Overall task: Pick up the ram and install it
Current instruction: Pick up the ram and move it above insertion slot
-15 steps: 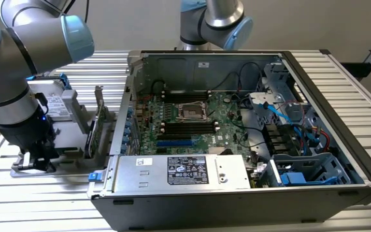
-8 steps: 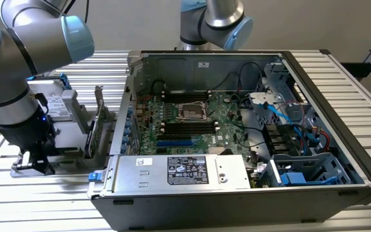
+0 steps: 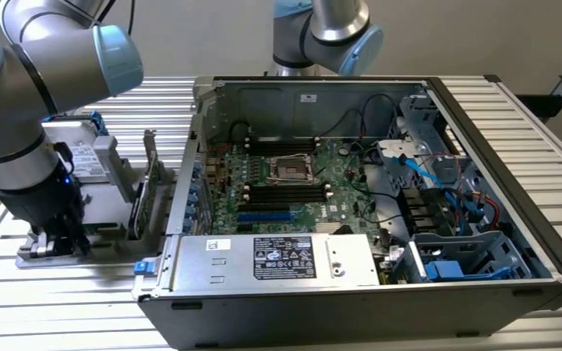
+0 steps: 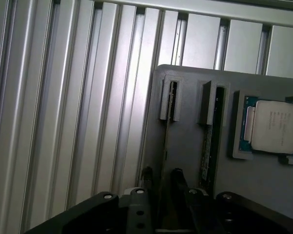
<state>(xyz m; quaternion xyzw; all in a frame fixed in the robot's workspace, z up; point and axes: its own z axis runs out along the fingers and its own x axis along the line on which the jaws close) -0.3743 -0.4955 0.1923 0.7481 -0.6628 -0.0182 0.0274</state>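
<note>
Two ram sticks stand on edge in the slots of a grey holder [image 4: 185, 146]. In the wrist view my gripper [image 4: 162, 178] straddles the ram [image 4: 166, 131], one dark fingertip [image 4: 146, 176] on each side with a narrow gap left to the stick. The jaws are open and nothing is held. A second ram stick [image 4: 210, 136] stands in the neighbouring slot. In the exterior view the gripper [image 3: 61, 238] reaches down into the holder [image 3: 27, 256] at the exterior view's left, outside the computer case.
A silver processor chip [image 4: 273, 126] lies in the holder beside the sticks. An expansion card with a metal bracket [image 3: 147, 183] stands in the holder, next to the open computer case [image 3: 359, 314]. The motherboard [image 3: 291, 183] lies inside it. A second arm [image 3: 320, 29] stands behind the case.
</note>
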